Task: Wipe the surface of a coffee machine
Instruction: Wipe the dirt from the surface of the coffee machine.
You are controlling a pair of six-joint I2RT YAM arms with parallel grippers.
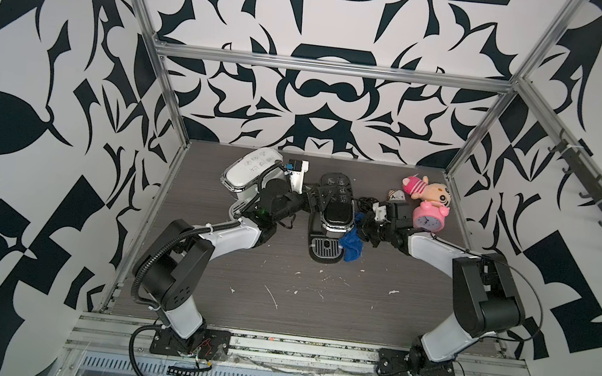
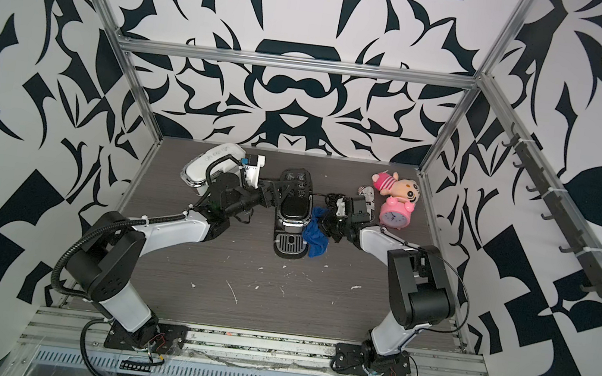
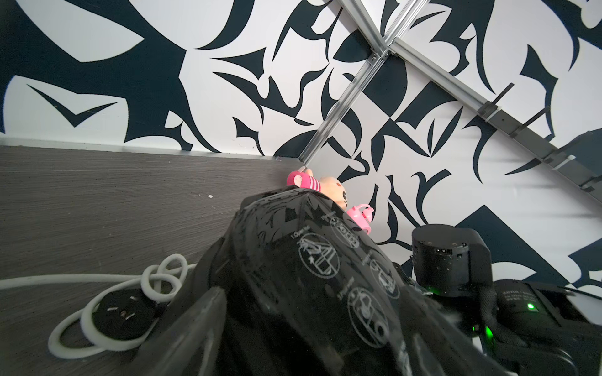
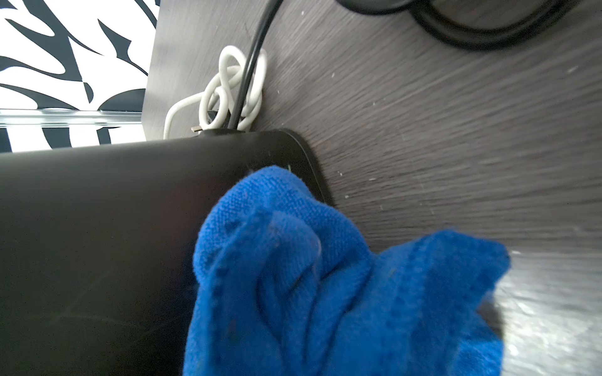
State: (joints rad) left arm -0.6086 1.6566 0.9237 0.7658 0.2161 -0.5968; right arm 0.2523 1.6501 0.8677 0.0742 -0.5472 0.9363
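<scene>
In both top views the black coffee machine (image 1: 333, 208) (image 2: 293, 203) stands mid-table toward the back wall. The right gripper (image 1: 361, 230) is pinched shut on a blue cloth (image 1: 351, 246), which hangs against the machine's right flank. So the wiping is under way by my reckoning, with that side being worked and the glossy top, front and drip tray (image 1: 323, 245) seemingly left to do. The left gripper (image 1: 317, 198) sits at the opposite flank, jaws spread wide astride the top (bracing it, I'd guess, though whether they actually clamp I cannot tell). The table (image 1: 276, 311) is dark wood-grain flecked with white scuffs. A white appliance (image 1: 251, 170), a plush doll (image 1: 424, 188) and a pink alarm clock (image 1: 429, 217) crowd the rear, inside black-and-white patterned walls (image 1: 301, 111) on an aluminium frame (image 1: 329, 68). Over to the left wrist view: the machine's printed top fills the space ahead, with a knotted white cord (image 3: 130, 293) on the wood beyond. Right wrist view: the cloth is bunched on the matte side wall, low near the base, with the fingertips buried in fabric.
</scene>
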